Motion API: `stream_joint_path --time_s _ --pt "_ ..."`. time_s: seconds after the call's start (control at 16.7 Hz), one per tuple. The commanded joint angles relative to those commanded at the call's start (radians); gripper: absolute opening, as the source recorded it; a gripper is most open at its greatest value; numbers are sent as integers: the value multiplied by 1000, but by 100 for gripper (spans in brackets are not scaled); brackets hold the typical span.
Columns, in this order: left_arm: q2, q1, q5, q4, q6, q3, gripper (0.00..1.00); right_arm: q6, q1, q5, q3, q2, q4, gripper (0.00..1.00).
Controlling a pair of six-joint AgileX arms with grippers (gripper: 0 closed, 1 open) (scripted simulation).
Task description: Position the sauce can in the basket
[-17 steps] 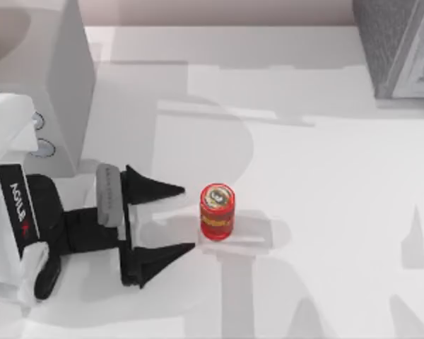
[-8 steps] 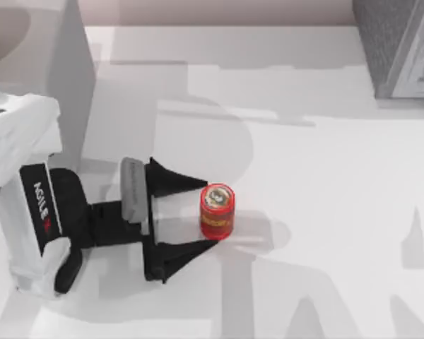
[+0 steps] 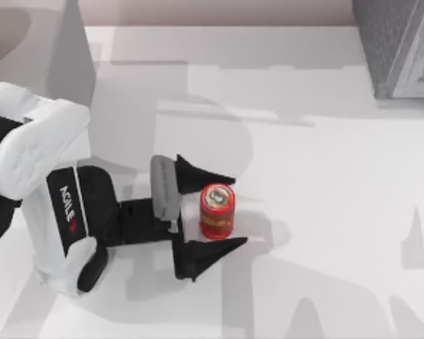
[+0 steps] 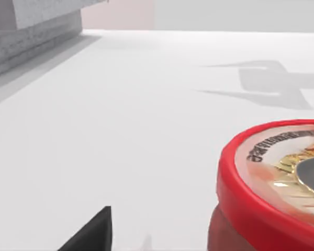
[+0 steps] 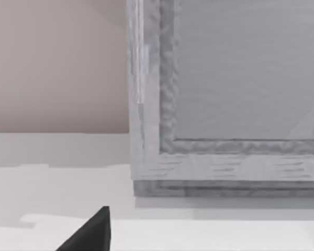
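While the sauce can (image 3: 217,211) stood upright on the white bench (image 3: 325,176), somewhat toward its left and near edges, the left end effector (image 3: 230,210) lay level at the can's height with its two black fingers (image 3: 205,173) spread wide, one on the far side of the can and one on the near side. Neither finger looked to be touching the tin, so the end effector had hold of nothing. From the left wrist camera the can's red rim and printed lid (image 4: 282,172) sat close in, with one black fingertip (image 4: 94,232) beside it.

As a judgement, the can is a small rigid metal tin: light enough for one arm, stiff enough to take a firm squeeze without denting, but smooth and round, so it could slip or twist if pinched off-centre. The best hold would be across the middle of its body, on the label band, with the fingers square to its sides and low enough not to tip it.

A grey basket (image 3: 399,46) occupied the bench's far right corner, well apart from the can, and a pale box (image 3: 60,70) stood at the far left. The right arm stayed parked; its camera faced the basket's wall (image 5: 225,104), and I could not tell how its end effector stood
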Motion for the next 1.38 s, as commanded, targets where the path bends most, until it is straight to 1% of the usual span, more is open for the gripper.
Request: stream_joint_path --time_s 0.3,1.08,1.14,1.38 --pt "0 -3 -3 -2 0 1 100 0 0 0 0 0 0 100" --pt "0 -3 -3 -2 0 1 2 0 0 0 0 0 0 100" --pt "0 -3 -3 -2 0 1 0 0 0 0 0 0 0 100" --pt "0 -3 -3 -2 0 1 0 0 0 0 0 0 0 100"
